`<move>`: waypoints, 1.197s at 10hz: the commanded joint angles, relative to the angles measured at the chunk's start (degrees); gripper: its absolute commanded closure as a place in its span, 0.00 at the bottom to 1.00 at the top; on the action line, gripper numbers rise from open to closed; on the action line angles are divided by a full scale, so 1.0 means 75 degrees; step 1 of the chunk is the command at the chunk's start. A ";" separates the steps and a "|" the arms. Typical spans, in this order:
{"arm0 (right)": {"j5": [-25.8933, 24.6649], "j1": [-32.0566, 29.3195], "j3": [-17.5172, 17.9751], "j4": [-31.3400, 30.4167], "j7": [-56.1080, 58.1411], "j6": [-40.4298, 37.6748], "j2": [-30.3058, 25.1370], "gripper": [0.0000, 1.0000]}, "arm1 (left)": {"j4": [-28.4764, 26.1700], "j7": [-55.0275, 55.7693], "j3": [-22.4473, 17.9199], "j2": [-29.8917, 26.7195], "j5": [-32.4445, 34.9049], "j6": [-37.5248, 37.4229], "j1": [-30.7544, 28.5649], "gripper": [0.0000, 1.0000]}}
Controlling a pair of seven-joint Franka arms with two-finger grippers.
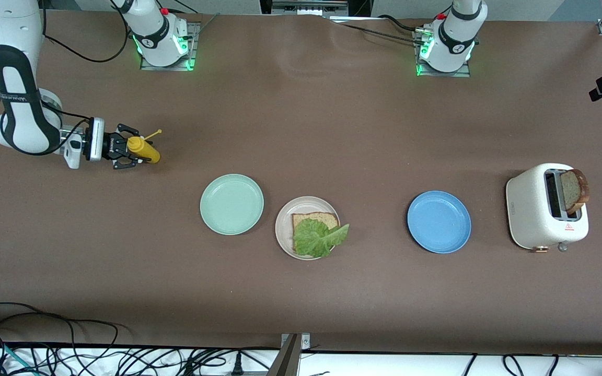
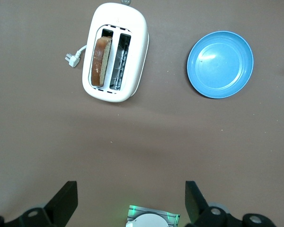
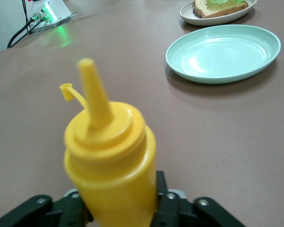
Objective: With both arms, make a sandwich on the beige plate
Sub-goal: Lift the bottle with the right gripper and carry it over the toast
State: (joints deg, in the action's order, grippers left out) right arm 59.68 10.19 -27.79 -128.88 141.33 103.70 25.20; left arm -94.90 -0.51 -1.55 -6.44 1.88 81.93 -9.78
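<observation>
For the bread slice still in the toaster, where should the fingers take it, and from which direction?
Probably from straight above. The bread slice stands on edge in one slot of the toaster, with only its top part sticking out. The fingers would best close on its two flat faces, across its thickness, near the top crust. The left gripper, open over the table, looks better placed than the right gripper, which holds the mustard bottle.

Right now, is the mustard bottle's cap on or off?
Off. The yellow bottle, held by the right gripper, has a bare nozzle; its small cap dangles beside it on a tether.
</observation>
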 commanded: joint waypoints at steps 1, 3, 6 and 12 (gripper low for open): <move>0.0141 -0.0117 0.0609 0.0528 -0.0139 0.0293 -0.0090 1.00 | 0.0150 -0.0096 0.0008 0.0038 -0.0145 -0.0061 -0.0044 0.00; 0.0048 -0.0105 0.1288 0.1115 -0.0945 0.0586 -0.0265 1.00 | 0.0150 -0.0096 0.0008 0.0038 -0.0157 -0.0061 -0.0044 0.00; -0.0198 -0.0082 0.2506 0.1783 -0.2351 0.1627 -0.0407 1.00 | 0.0150 -0.0096 0.0008 0.0038 -0.0145 -0.0061 -0.0044 0.00; -0.2736 0.1438 0.3542 0.3317 -0.7092 0.4078 -0.0046 1.00 | 0.0150 -0.0084 -0.0004 0.0038 -0.0157 -0.0061 -0.0056 0.00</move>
State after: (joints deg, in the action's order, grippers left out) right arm 44.33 17.67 -1.12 -108.25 96.95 132.41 22.95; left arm -94.90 -0.51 -1.56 -6.43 1.86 81.93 -9.80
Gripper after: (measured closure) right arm 0.903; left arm 0.000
